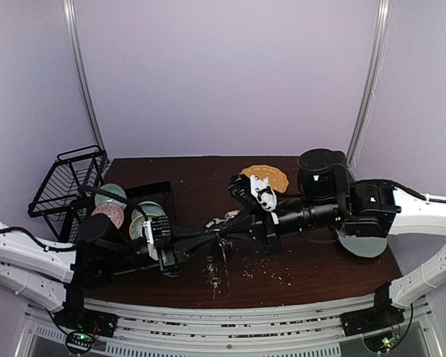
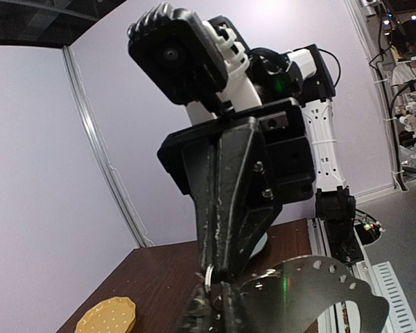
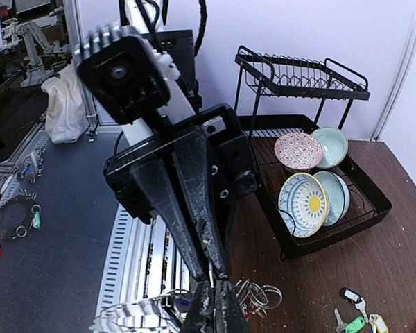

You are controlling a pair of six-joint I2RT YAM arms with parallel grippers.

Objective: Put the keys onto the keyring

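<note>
My two grippers meet tip to tip above the middle of the table. My left gripper (image 1: 214, 238) (image 2: 218, 305) is shut on the keyring (image 2: 319, 295), a thin grey perforated band that hangs at the meeting point; it also shows in the right wrist view (image 3: 135, 318). My right gripper (image 1: 230, 233) (image 3: 213, 309) is shut on a small silver ring (image 2: 209, 277) right at the left fingertips. Loose keys (image 3: 357, 316) with green, cream and black tags lie on the table behind the grippers (image 1: 221, 219). Something blue shows by the band, too small to tell.
A round orange dotted plate (image 1: 267, 175) lies at the back. A black tray with several bowls (image 3: 308, 201) and a wire rack (image 1: 67, 186) stand at the left. A grey plate (image 1: 360, 245) lies under the right arm. Several small loose rings (image 3: 260, 295) lie on the table.
</note>
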